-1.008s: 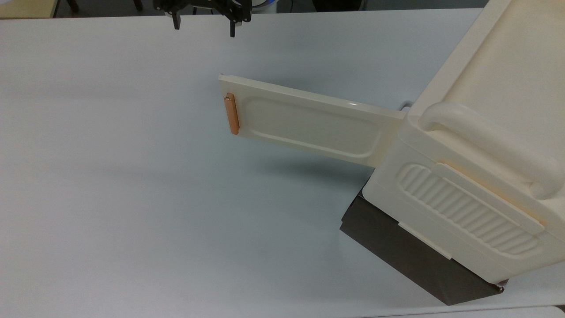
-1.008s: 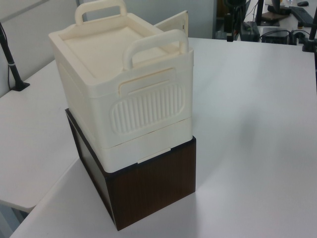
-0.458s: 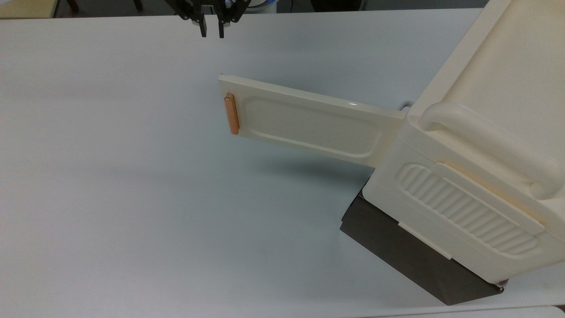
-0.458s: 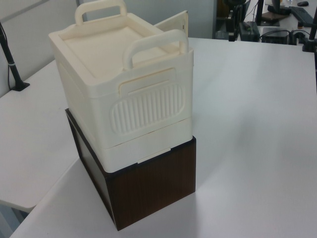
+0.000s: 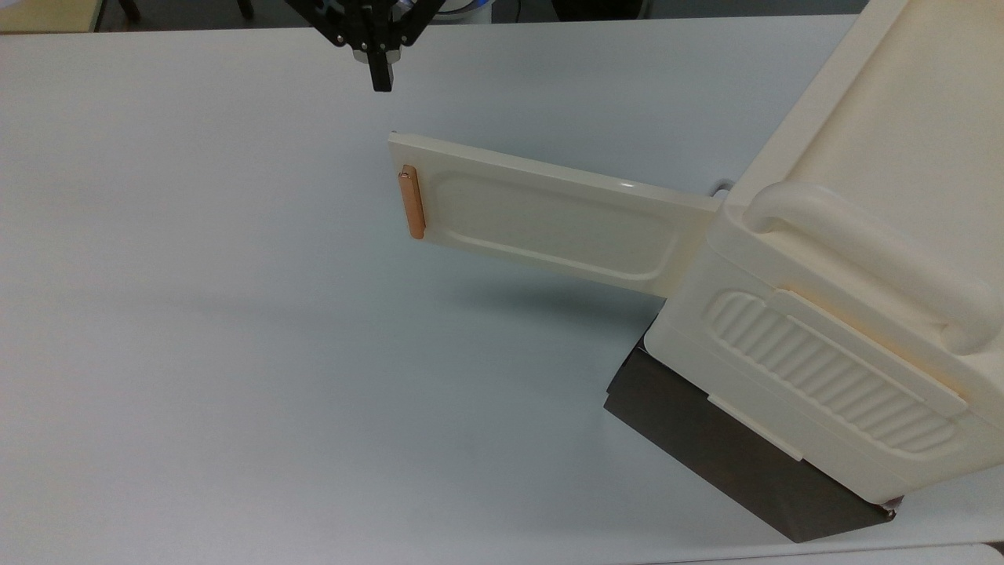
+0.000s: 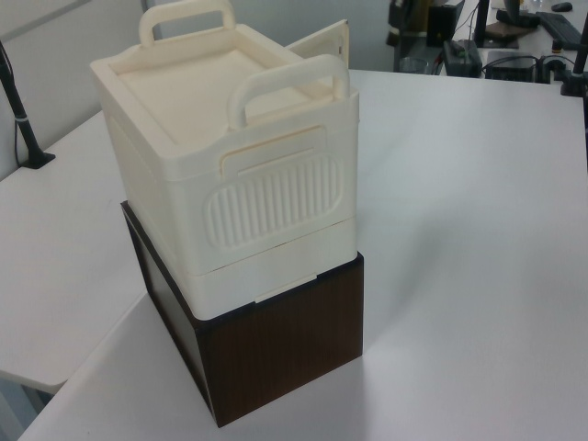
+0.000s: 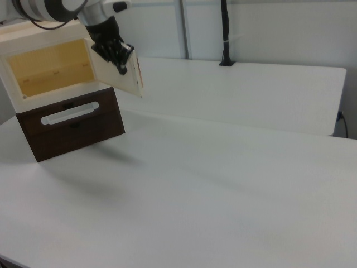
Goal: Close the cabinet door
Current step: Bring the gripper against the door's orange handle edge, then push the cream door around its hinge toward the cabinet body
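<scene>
Tabletop carries a cream cabinet on a dark base. Door stands swung wide open, hinged at the cabinet's corner, free end toward the top view's left. Likely light, stiff plastic; push the flat face near the copper handle. End effector hovers just beyond that end, fingers pinched together, empty.

black gripper, small screws; white arm, black joint bands
</scene>
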Robot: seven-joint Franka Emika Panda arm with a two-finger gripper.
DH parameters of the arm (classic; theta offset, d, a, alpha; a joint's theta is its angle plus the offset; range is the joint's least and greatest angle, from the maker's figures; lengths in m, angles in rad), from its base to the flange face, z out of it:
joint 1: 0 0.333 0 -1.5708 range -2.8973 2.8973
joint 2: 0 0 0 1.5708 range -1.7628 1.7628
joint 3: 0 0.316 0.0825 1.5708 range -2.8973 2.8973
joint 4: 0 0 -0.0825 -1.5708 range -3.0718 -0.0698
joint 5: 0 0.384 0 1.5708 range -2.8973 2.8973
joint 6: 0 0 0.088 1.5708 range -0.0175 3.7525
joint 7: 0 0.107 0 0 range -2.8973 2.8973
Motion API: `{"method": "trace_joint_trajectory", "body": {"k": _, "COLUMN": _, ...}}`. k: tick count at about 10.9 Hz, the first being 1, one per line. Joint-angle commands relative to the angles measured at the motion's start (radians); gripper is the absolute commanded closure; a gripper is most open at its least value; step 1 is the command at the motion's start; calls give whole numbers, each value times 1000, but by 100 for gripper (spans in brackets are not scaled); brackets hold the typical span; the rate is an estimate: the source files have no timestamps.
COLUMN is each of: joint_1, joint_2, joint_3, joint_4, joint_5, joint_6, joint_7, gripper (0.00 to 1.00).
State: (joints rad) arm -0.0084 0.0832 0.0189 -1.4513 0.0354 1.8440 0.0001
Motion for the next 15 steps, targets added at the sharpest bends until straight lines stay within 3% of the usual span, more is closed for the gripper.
{"method": "trace_joint_trajectory", "body": {"k": 1, "joint_1": 5, "joint_2": -7, "joint_3": -1, "joint_4": 11, "joint_5": 46, "joint_6": 246, "joint_7": -12, "gripper": 100}}
{"method": "trace_joint_trajectory", "body": {"k": 5, "joint_1": 7, "joint_2": 50, "joint_3": 4, "joint_4": 11, "joint_5": 49, "joint_6": 516, "joint_7": 37, "gripper": 100}}
{"method": "trace_joint_trajectory", "body": {"k": 8, "joint_1": 33, "joint_2": 84, "joint_3": 12, "joint_4": 3, "joint_5": 54, "joint_6": 541, "joint_7": 38, "gripper": 100}}
{"method": "trace_joint_trajectory", "body": {"k": 10, "joint_1": 50, "joint_2": 79, "joint_3": 12, "joint_4": 0, "joint_5": 57, "joint_6": 522, "joint_7": 43, "gripper": 100}}
{"method": "trace_joint_trajectory", "body": {"k": 15, "joint_1": 57, "joint_2": 33, "joint_3": 16, "joint_4": 8, "joint_5": 93, "joint_6": 232, "joint_7": -6, "gripper": 100}}
